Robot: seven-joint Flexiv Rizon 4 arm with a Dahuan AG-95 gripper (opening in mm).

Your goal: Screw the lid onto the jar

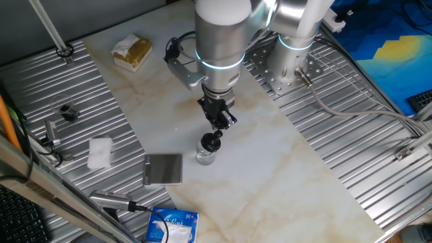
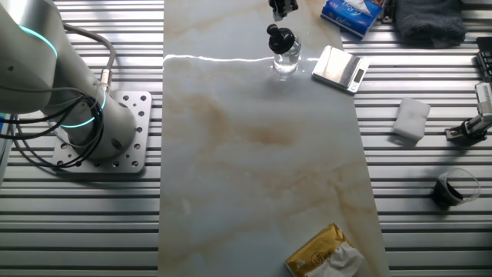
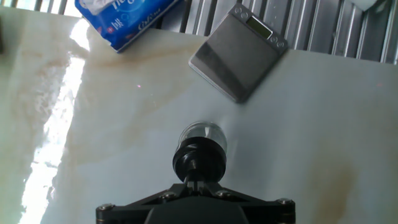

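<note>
The jar (image 1: 205,157) (image 2: 286,59) (image 3: 203,135) is small, clear glass, and stands upright on the marble tabletop. The black lid (image 1: 213,142) (image 2: 280,36) (image 3: 200,160) with its knobbed top sits at the jar's mouth. I cannot tell whether it rests on the rim or hovers just above it. My gripper (image 1: 217,130) (image 2: 282,12) (image 3: 196,182) comes down from directly above and is shut above the lid's knob. In the hand view, the lid hides most of the jar's opening.
A grey square plate (image 1: 163,169) (image 2: 340,67) (image 3: 239,53) lies close beside the jar. A blue tissue pack (image 1: 173,226) (image 2: 352,9) (image 3: 121,18) sits past it. A white cloth (image 1: 100,152) (image 2: 410,119) and a yellow packet (image 1: 132,52) (image 2: 323,252) lie farther off.
</note>
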